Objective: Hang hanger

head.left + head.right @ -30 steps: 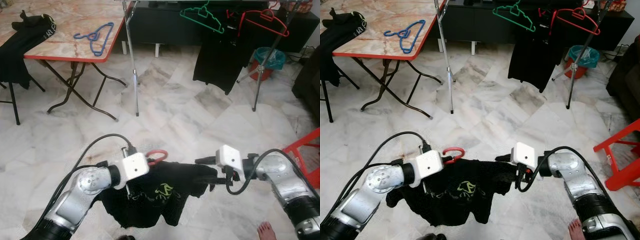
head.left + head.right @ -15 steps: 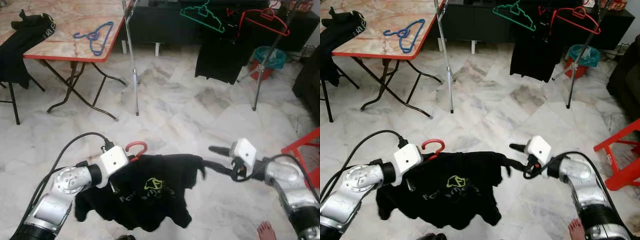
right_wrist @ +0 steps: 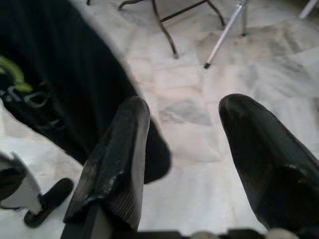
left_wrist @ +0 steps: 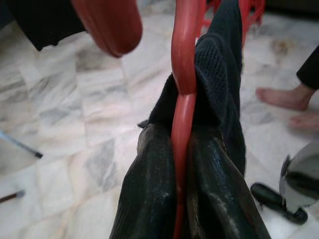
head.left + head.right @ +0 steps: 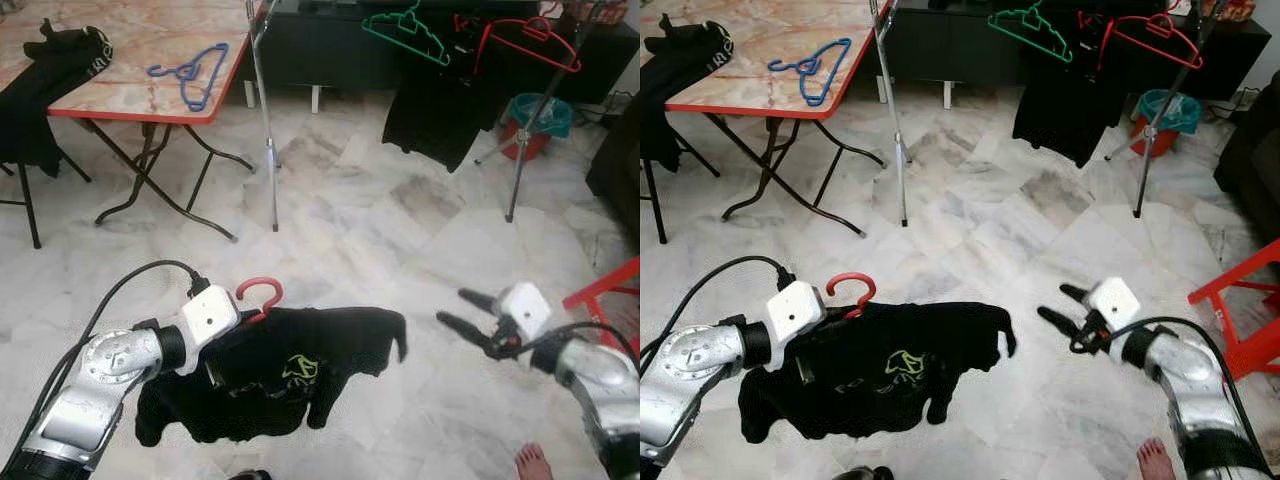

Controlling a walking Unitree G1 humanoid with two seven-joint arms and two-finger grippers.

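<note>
From the left eye view, you are still fitting the shirt onto the hanger: your left gripper (image 5: 243,322) holds the red hanger (image 5: 259,297) by its neck, with a black T-shirt (image 5: 290,370) draped on it, low over the marble floor. Your right gripper (image 5: 470,318) sits well apart from the shirt, fingers spread and holding nothing. The clothes rack (image 5: 265,110) stands ahead, across open floor, already carrying a green hanger (image 5: 405,30) and another red hanger (image 5: 530,40). I judge the next move calls for reaching back with the right gripper and taking hold of the shirt's other edge again.

In the right eye view, a teal-lined bin (image 5: 1167,118) stands behind the rack; what is in it cannot be made out. A blue hanger (image 5: 810,65) lies on the folding table (image 5: 760,100).

The left wrist view shows both fingers clamped on the hanger's red stem, the shirt collar bunched around it, and a person's bare feet (image 4: 286,107) nearby on the floor.

The right wrist view shows two black fingers (image 3: 117,159) parted over bare floor, the shirt beyond them.
</note>
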